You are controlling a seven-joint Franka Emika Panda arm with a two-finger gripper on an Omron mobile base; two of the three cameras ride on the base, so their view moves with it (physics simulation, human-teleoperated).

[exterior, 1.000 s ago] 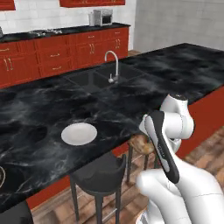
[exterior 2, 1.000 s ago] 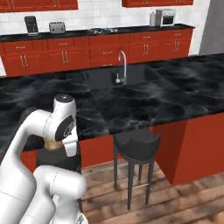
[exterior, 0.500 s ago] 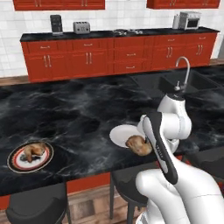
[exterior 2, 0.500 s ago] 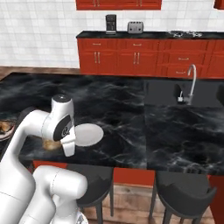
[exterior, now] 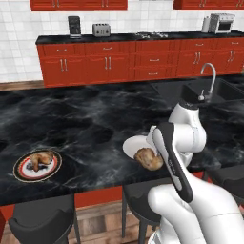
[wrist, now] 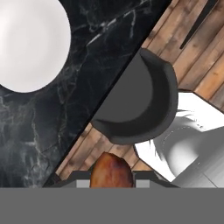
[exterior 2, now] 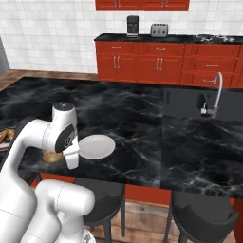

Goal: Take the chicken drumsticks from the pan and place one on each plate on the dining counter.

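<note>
One golden-brown, glossy roasted chicken drumstick is held in the tool, whose jaws are closed tight on it, above the near edge of the black marble surface with white veins. Beneath it, a dark round stool is seen on the wooden floor. Just beyond the held piece, a plain white round plate lies bare on the surface. Well to the left, a second drumstick rests on a dark-rimmed plate with a red-gold band. Farther back, a sink with a curved silver tap is set in the surface, and red cabinets line the wall.
</note>
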